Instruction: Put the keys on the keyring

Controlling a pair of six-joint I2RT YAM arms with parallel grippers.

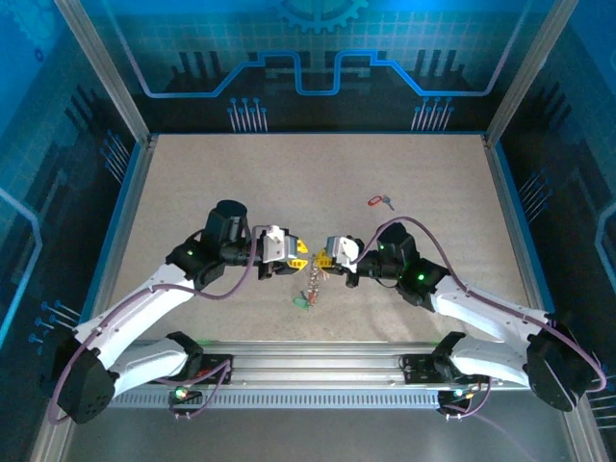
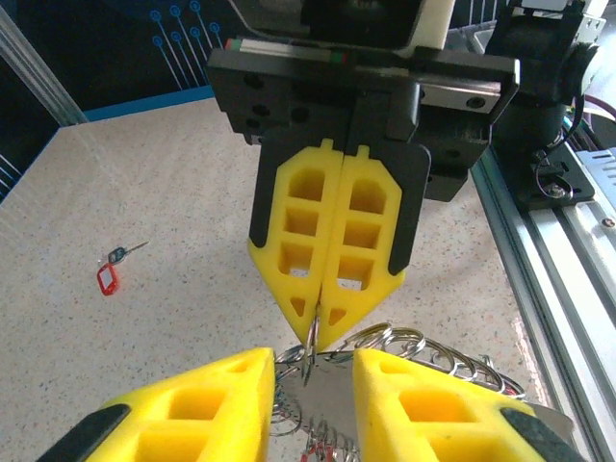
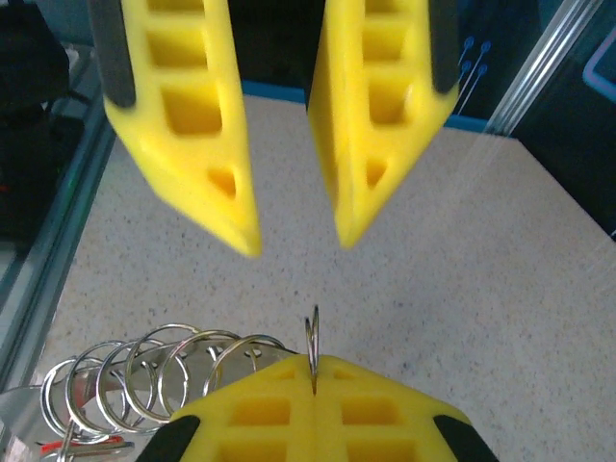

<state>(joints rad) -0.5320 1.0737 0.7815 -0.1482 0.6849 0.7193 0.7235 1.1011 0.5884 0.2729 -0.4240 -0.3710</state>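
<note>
Right wrist view: your right gripper (image 3: 313,371) has its yellow fingers clenched flat together on the edge of a thin metal keyring (image 3: 312,337), which stands upright from the tips. A row of silver split rings (image 3: 164,371) lies just beside those fingers. Facing it, your left gripper (image 3: 298,241) is released, fingers parted. Top external: both grippers meet tip to tip mid-table, with coloured key tags (image 1: 306,296) dangling beneath. A small red-tagged metal key (image 1: 379,202) lies on the speckled beige table (image 1: 241,183), well apart.
</note>
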